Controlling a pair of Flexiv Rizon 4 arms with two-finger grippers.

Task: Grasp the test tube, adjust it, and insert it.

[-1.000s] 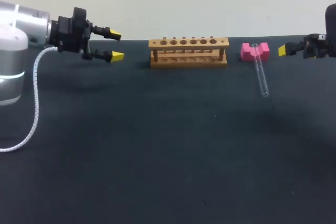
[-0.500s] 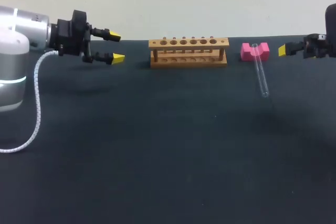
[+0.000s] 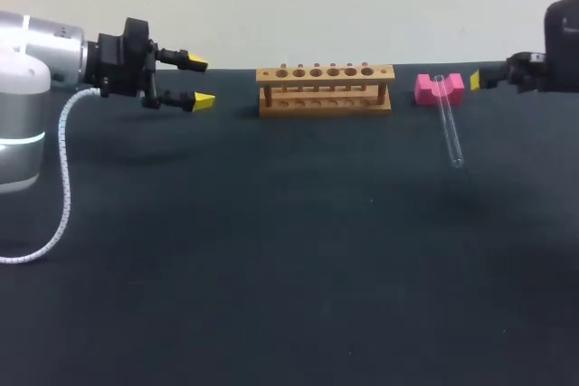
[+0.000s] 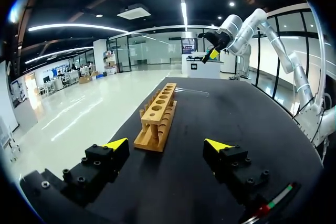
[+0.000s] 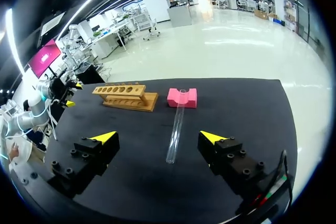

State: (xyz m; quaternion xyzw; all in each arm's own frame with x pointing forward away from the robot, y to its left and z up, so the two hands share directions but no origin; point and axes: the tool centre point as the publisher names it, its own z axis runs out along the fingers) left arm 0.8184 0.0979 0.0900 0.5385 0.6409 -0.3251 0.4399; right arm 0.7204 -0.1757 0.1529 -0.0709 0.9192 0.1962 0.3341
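Lying ahead of the wide-spread right gripper [image 5: 158,136], the test tube [image 5: 177,124] leans on the pink block [image 5: 173,98].

Pink notched block [image 3: 425,90] near the far edge of the dark table [image 3: 271,268].

Your left gripper [image 3: 200,80] hovers with fingers spread wide, pointing inward; your right gripper [image 5: 158,137] hovers opposite, fingers equally parted.

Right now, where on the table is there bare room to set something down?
The whole near half of the table, in front of the rack and tube, is bare. Crowded only along the far edge: rack, pink block, tube.
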